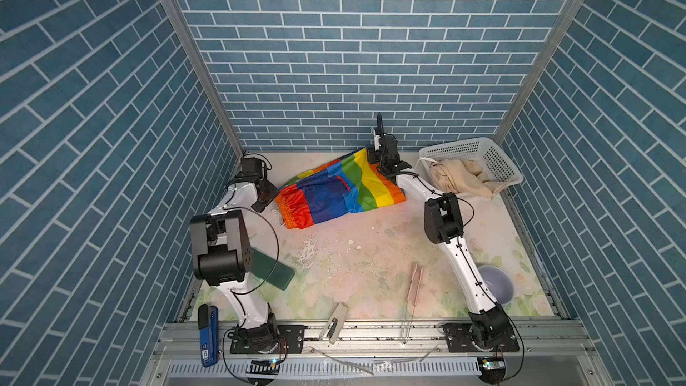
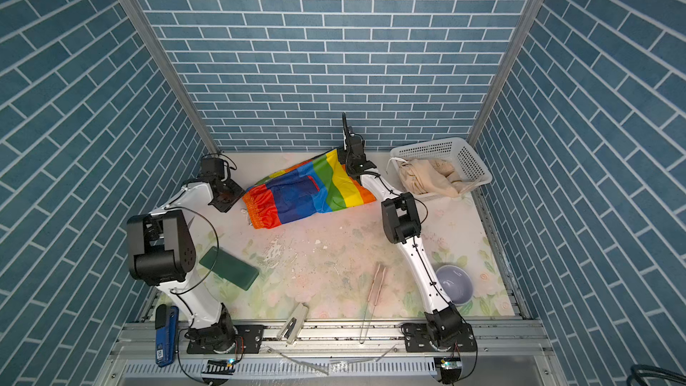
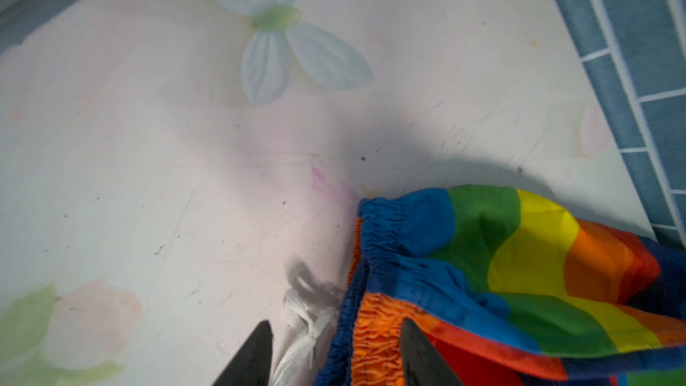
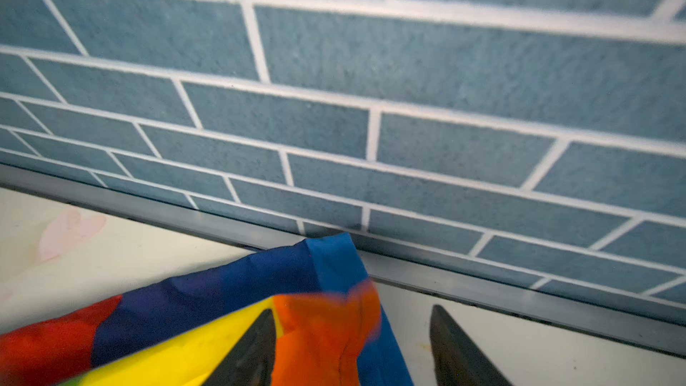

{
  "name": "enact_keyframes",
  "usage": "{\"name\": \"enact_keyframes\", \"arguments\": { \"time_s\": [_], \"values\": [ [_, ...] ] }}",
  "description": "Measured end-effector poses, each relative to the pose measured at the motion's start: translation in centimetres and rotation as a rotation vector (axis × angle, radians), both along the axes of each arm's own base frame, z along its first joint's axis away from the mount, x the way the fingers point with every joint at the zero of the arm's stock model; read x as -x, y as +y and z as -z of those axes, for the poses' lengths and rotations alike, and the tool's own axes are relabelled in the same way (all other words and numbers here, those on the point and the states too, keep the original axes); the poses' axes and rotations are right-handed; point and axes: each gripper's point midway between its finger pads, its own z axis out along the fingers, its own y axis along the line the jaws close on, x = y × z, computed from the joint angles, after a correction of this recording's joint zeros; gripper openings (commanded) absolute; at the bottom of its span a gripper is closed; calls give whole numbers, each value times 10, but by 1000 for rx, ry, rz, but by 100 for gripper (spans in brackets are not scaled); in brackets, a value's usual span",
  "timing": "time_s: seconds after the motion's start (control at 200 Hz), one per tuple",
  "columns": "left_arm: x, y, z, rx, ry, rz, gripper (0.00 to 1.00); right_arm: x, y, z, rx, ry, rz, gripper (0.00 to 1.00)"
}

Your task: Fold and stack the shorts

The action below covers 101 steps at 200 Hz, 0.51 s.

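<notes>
The rainbow-striped shorts [image 1: 334,194] [image 2: 308,194] lie folded at the back middle of the table. My left gripper [image 1: 265,196] [image 3: 336,343] is open at their waistband end, with the orange gathered waistband [image 3: 375,332] and white drawstring [image 3: 304,324] loose between its fingers. My right gripper [image 1: 375,159] [image 4: 352,324] is open at the far hem corner by the back wall. A blurred orange corner of the cloth [image 4: 326,328] hangs between its jaws, unclamped. The beige shorts [image 1: 460,178] [image 2: 427,178] lie crumpled in the white basket [image 1: 479,150].
The back wall [image 4: 334,124] stands close behind the right gripper. A green slab [image 1: 274,269] lies front left, a lavender bowl [image 1: 495,284] front right, pink tongs [image 1: 415,280] and a stapler [image 1: 336,323] near the front rail, and a blue tool [image 1: 208,332] at the left corner.
</notes>
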Motion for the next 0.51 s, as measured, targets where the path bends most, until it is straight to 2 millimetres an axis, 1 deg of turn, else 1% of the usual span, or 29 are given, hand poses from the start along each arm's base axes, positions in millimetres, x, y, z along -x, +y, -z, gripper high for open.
{"name": "enact_keyframes", "arguments": {
  "time_s": [0.05,0.09,0.16,0.22,0.28,0.34,0.375,0.42,0.445,0.505],
  "values": [
    [2,1,-11,-11,-19,-3,67,5,4,-5,-13,22,-25,74],
    [3,2,-23,-18,-44,-7,69,11,7,-10,-21,39,-42,75],
    [7,1,-43,-31,-87,-4,71,24,11,-25,-32,69,-72,75],
    [15,-2,-58,-42,-119,3,72,39,10,-44,-38,85,-90,76],
    [25,-6,-65,-48,-134,13,72,54,4,-67,-48,95,-98,76],
    [37,-12,-62,-49,-124,29,72,72,-3,-91,-47,110,-102,75],
    [45,-17,-56,-46,-110,38,72,81,-7,-103,-48,115,-102,74],
    [55,-24,-44,-37,-81,56,72,93,-14,-121,-46,121,-100,70],
    [60,-27,-38,-30,-65,64,72,100,-18,-128,-44,131,-95,68],
    [72,-36,-20,-18,-16,85,72,114,-29,-137,-38,161,-81,64]
  ]
}}
